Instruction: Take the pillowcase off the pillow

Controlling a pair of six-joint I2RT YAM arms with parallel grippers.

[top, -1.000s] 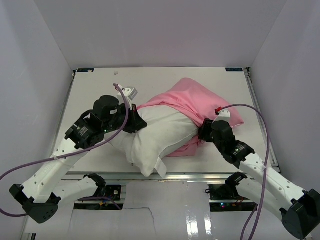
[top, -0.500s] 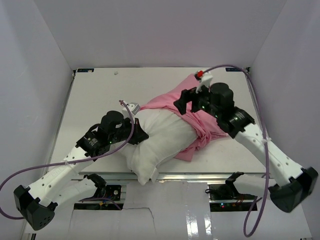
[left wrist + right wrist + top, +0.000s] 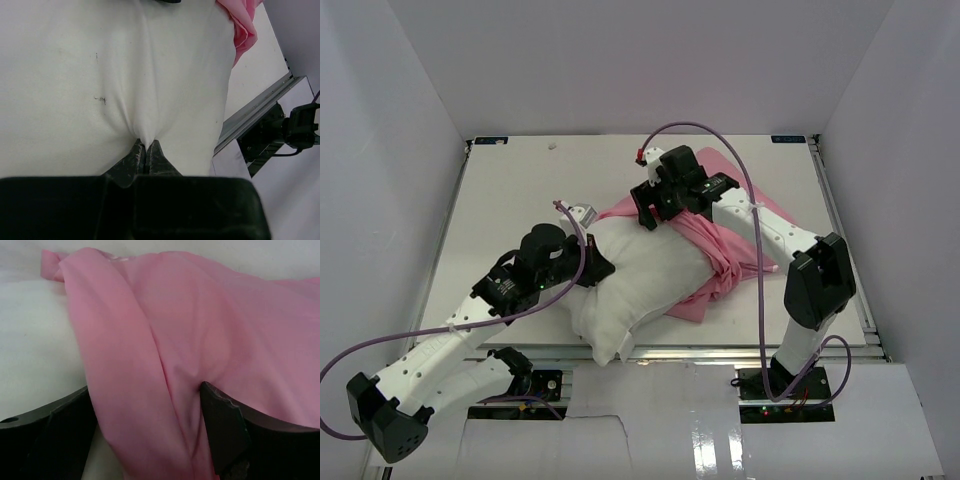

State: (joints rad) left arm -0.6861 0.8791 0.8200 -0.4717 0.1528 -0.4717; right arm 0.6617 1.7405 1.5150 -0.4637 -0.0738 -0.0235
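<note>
Top view, change noted: the right tool [image 3: 650,207] has swung from the lower right flank of the bundle up and across to centre frame. It now sits at the pink edge where cover meets bare cushion. The pillowcase [image 3: 718,258] looks flatter and more roped than a second ago, and more white shows.

Judgement: cover is partly drawn back but its upper right end is still inside. Strip is roughly half done.

Right wrist view: right tool [image 3: 145,392] is spread wide, astride a fold of pillowcase [image 3: 200,330] and not clenched on it. Pillow [image 3: 30,340] is at left of frame.

Left wrist view: left tool [image 3: 145,148] is clenched, pinching a pucker of pillow [image 3: 100,75] fabric. In the top view the left tool [image 3: 600,266] anchors the cushion's left side.

Pillow [image 3: 640,275] long axis runs lower left to upper right across the bench [image 3: 510,190]. The bare end points lower left, reaching the bench's near edge. The covered end points upper right, where the pillowcase lies.
</note>
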